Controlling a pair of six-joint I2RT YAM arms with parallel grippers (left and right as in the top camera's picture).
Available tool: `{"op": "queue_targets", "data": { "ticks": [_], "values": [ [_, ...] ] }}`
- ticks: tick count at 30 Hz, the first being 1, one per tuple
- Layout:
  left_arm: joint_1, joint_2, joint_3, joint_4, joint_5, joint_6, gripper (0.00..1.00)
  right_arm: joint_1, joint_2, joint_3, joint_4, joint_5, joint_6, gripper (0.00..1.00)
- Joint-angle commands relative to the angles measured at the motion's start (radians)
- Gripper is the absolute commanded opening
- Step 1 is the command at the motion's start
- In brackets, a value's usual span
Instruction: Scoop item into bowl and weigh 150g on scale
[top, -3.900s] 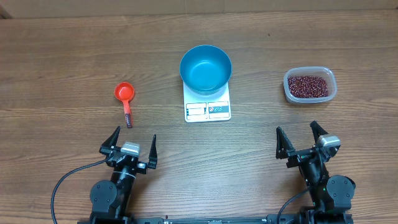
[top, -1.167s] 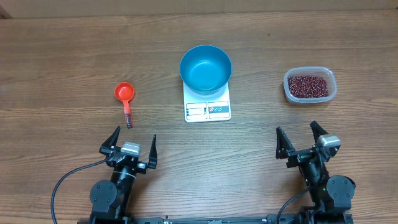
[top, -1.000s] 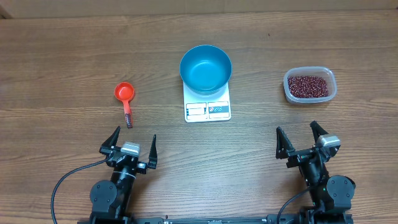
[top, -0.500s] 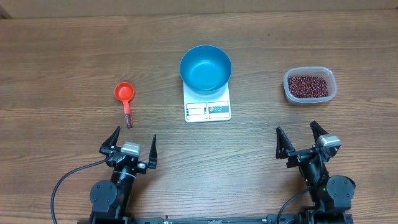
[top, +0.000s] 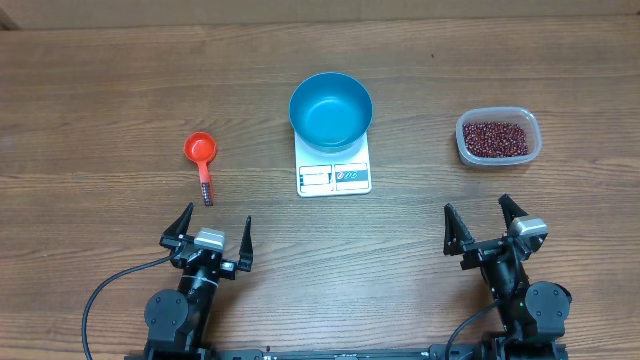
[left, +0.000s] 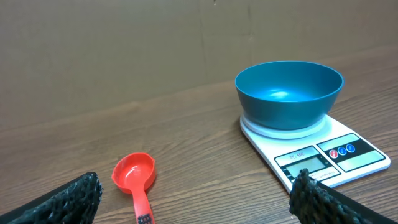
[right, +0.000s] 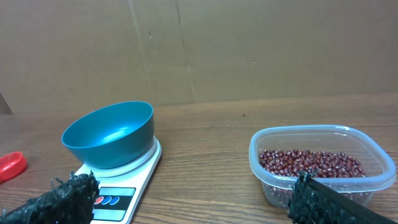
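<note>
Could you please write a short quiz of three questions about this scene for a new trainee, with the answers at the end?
1. True or false: the blue bowl stands on the white scale.
2. Which is nearer to the red scoop: the left end effector or the right end effector?
3. The beans are in: A) the bowl; B) the clear tub; C) the scoop.

Key: 1 true; 2 the left one; 3 B.
</note>
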Motion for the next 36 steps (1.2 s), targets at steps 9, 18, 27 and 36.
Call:
{"op": "queue_targets", "data": {
  "ticks": [9,18,27,36],
  "values": [
    [0.005,-0.011,-0.007,0.001,-0.011,0.013,1.00,0.006,-0.011,-0.006,0.003,0.007,0.000,1.00],
    [0.005,-0.011,-0.007,0.000,-0.011,0.012,0.99,0.006,-0.011,-0.006,0.003,0.007,0.000,1.00],
    [0.005,-0.011,-0.007,0.004,0.006,0.011,1.00,0.006,-0.011,-0.006,0.003,0.007,0.000,1.00],
    [0.005,-0.011,0.007,-0.004,0.017,-0.057,1.00,0.006,-0.011,-0.006,0.003,0.007,0.000,1.00]
  ]
}}
